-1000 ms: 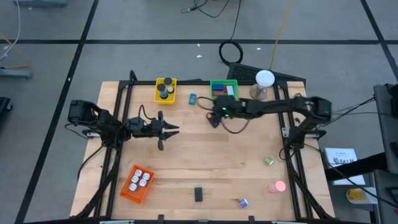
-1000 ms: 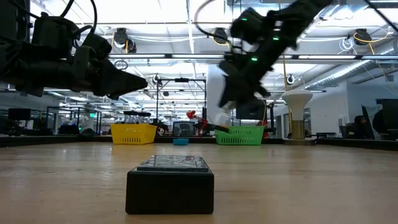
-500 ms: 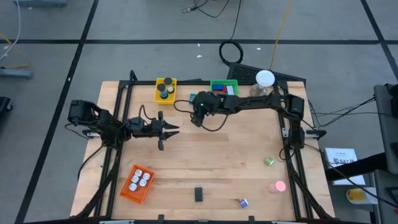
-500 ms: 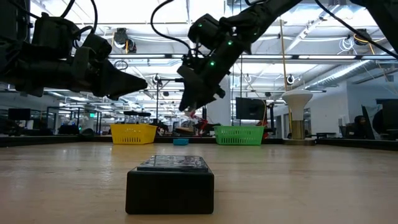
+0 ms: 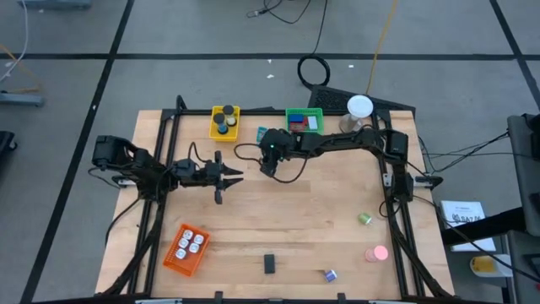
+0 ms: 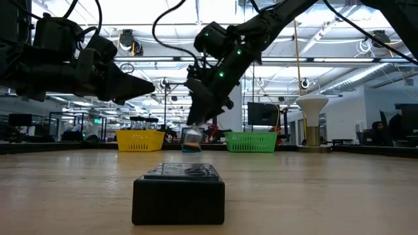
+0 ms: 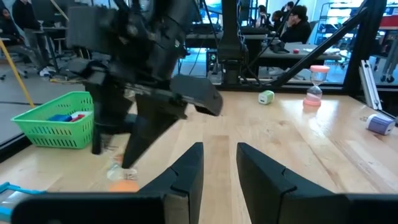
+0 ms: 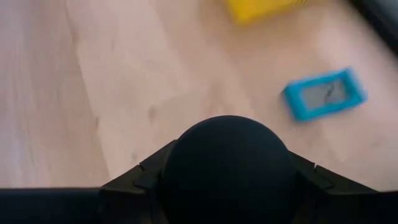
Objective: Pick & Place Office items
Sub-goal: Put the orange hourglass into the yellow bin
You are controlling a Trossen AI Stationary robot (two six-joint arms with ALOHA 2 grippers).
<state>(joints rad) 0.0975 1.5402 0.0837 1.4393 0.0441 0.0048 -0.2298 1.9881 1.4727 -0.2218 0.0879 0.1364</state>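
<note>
Near the cyan piece (image 5: 261, 133), right end effector (image 5: 268, 163) hovers.

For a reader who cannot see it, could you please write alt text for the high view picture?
Seen from above, the right gripper reaches across a wooden table to a spot beside a small blue piece, near the yellow basket and green basket. The left gripper waits at mid-left; an orange basket and a black block lie nearer the front edge.

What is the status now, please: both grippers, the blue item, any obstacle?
Right gripper low beside blue item, not on it. Left gripper waiting mid-table, fingers open. Nothing between right gripper and item.
</note>
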